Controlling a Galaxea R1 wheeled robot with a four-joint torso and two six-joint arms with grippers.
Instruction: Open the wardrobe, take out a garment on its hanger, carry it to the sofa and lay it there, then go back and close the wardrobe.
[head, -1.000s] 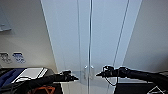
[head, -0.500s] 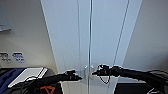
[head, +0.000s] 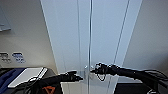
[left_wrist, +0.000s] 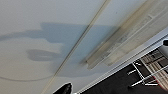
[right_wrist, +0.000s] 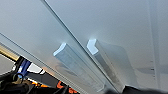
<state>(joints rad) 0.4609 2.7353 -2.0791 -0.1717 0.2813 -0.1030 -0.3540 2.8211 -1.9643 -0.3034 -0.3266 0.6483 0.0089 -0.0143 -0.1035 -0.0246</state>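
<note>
The wardrobe (head: 75, 37) stands straight ahead, tall and white, both panelled doors closed along the centre seam, so its inside is hidden. Two small silver handles (head: 88, 72) sit either side of the seam at arm height. My left gripper (head: 78, 78) reaches in from the left and ends just short of the left handle. My right gripper (head: 94, 71) comes from the right, its tip at the right handle. The right wrist view has both handles (right_wrist: 75, 67) close up beside the seam. In the left wrist view one handle (left_wrist: 117, 45) lies on the door panel.
Grey walls flank the wardrobe. At the lower left stands a dark table (head: 48, 72) with a white board (head: 26, 76) and something blue on it, with wall sockets (head: 17, 57) above. A metal-legged frame (left_wrist: 147, 72) stands on dark floor beside the wardrobe.
Both grippers have moved inward toward the centre seam, from well apart to close beside the two handles. The doors have not moved.
</note>
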